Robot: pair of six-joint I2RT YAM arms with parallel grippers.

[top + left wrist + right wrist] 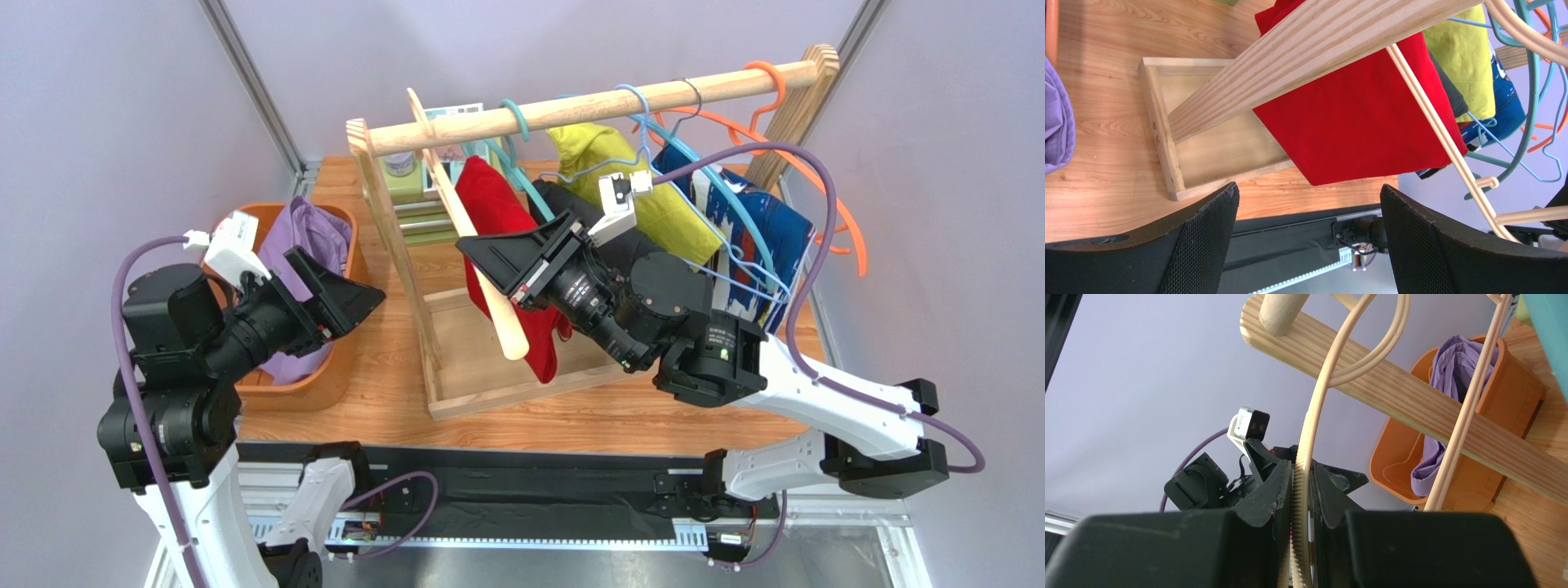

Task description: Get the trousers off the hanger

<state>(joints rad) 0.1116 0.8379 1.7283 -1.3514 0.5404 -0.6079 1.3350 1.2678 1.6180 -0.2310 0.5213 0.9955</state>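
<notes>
A light wooden bench (368, 417) carries a pale wooden clothes rack (589, 104) at frame centre. At left, an orange plastic tub (307, 390) holds the soft lavender-purple trousers (301, 239), heaped inside. The thick cream wooden hanger (491, 294) hangs bare at the rack's left end beside a red garment (497, 202). The right jaws are clamped on its arm. The left jaws stand wide apart by the tub's right rim, gripping nothing.
</notes>
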